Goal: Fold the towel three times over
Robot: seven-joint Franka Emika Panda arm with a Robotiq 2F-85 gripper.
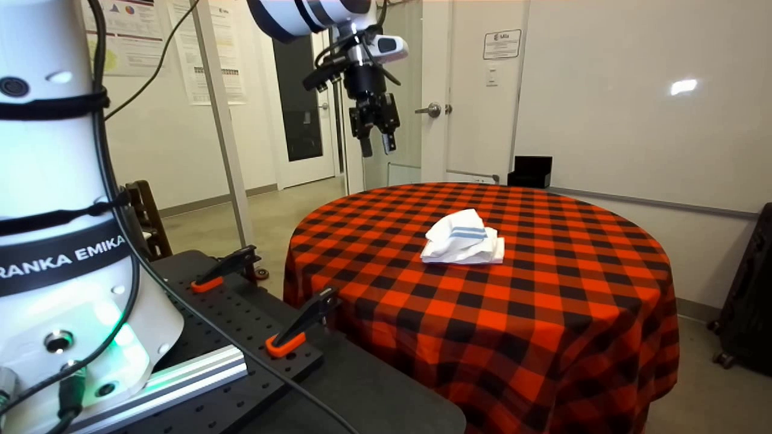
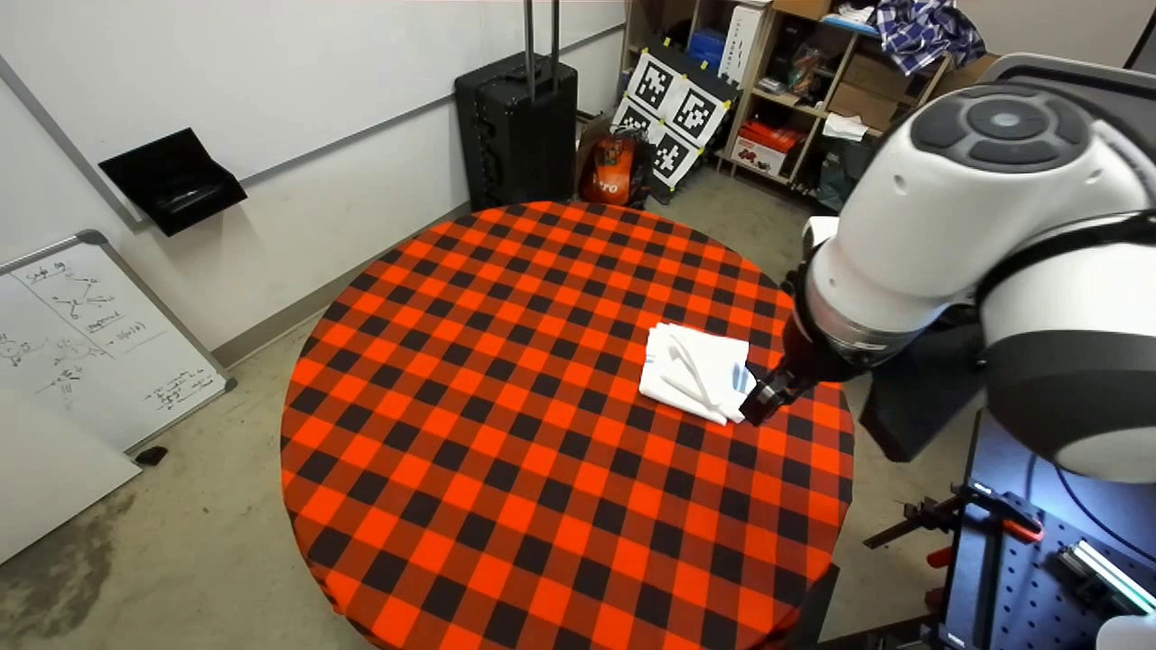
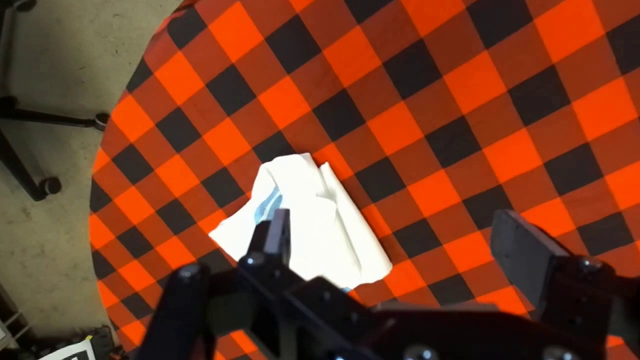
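The white towel (image 1: 449, 246) lies on the round counter (image 2: 524, 424), on top of a red-and-black checked cloth (image 1: 543, 289), off the middle and toward the side where the arm (image 2: 930, 244) is. It is a small folded pile with a rumpled top, its blue-striped upper layer standing up in a peak above flatter ones. The claw (image 1: 377, 148) hangs well above the counter, apart from the towel, its fingers (image 3: 522, 257) pointing down and spread wide, with nothing held between them. In the wrist view the towel (image 3: 310, 220) sits below the claw, left of the middle of the gap; the finger at the left of that picture covers part of it, while the finger at the right has only checks behind it. There, a strip along the towel's right side is set off from the rest by a narrow crease, and a corner juts out at the left. In an exterior view the claw's tip shows just beside the towel (image 2: 695, 372), but its height cannot be told from there.
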